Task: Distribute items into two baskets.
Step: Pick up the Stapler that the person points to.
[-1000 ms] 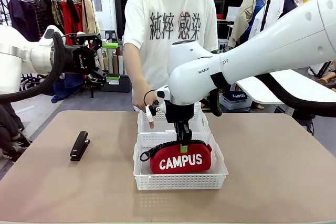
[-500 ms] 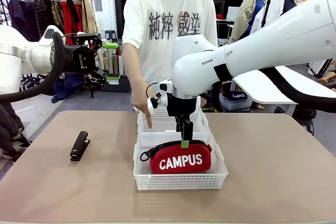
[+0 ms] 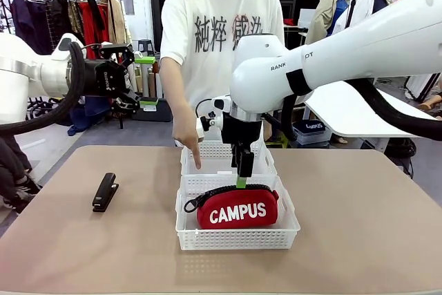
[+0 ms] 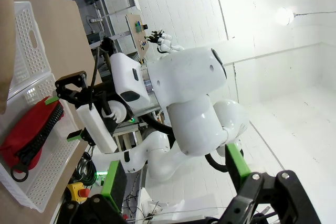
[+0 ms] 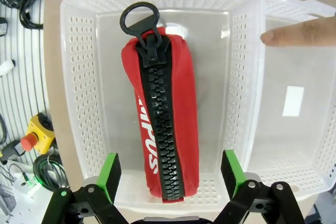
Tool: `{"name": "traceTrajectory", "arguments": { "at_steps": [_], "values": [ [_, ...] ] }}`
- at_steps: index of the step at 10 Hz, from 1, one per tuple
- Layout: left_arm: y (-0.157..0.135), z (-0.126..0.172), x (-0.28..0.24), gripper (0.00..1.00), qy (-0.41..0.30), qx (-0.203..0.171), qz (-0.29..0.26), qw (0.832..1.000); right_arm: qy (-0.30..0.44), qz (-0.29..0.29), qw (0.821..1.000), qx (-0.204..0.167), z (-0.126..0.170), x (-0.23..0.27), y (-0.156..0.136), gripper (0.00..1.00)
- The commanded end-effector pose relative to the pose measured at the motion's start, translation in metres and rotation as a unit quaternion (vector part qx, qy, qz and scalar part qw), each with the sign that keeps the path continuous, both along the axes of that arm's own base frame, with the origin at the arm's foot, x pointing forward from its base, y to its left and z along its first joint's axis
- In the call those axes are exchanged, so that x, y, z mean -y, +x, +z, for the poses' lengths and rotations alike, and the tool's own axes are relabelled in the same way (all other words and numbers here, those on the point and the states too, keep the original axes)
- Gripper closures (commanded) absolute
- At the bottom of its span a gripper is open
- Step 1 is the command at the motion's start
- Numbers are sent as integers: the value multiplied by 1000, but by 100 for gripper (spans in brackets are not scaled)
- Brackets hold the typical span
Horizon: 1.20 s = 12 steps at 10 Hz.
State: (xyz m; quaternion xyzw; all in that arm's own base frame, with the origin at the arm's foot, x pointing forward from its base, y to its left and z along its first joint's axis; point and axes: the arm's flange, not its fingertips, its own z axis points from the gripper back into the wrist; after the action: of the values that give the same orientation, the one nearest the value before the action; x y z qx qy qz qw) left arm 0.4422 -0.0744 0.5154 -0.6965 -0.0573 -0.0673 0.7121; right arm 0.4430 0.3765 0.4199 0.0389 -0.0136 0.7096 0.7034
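1. The pouch is lying zip-up inside the near basket, so that half is looking done.
2. The right pincer is hanging just above the pouch, jaws spread wide and gripping nothing.
3. The stapler is sitting untouched on the bare surface, well apart at the near basket's 9 o'clock.
4. The far basket, right against the near one at 12 o'clock, is holding nothing; a person's hand is pointing a finger into it.
5. The left pincer is hovering high at about 10 o'clock, wide open and empty. Moving the stapler is, I'd judge, what is remaining.
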Motion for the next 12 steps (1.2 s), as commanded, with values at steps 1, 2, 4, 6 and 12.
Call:
{"name": "traceTrajectory", "arguments": {
  "at_steps": [1,2,4,6,12],
  "values": [
    [-1,2,-2,0,2,3,0,1000,-7,6,1000,3,-3,-1,-1,0],
    [-1,2,-2,0,2,3,0,1000,-7,6,1000,3,-3,-1,-1,0],
    [-1,2,-2,0,2,3,0,1000,-7,6,1000,3,-3,-1,-1,0],
    [-1,2,-2,0,2,3,0,1000,14,-41,998,-40,15,10,3,0],
    [-1,2,-2,0,2,3,0,1000,133,-177,951,-217,79,99,8,0]
  ]
}}
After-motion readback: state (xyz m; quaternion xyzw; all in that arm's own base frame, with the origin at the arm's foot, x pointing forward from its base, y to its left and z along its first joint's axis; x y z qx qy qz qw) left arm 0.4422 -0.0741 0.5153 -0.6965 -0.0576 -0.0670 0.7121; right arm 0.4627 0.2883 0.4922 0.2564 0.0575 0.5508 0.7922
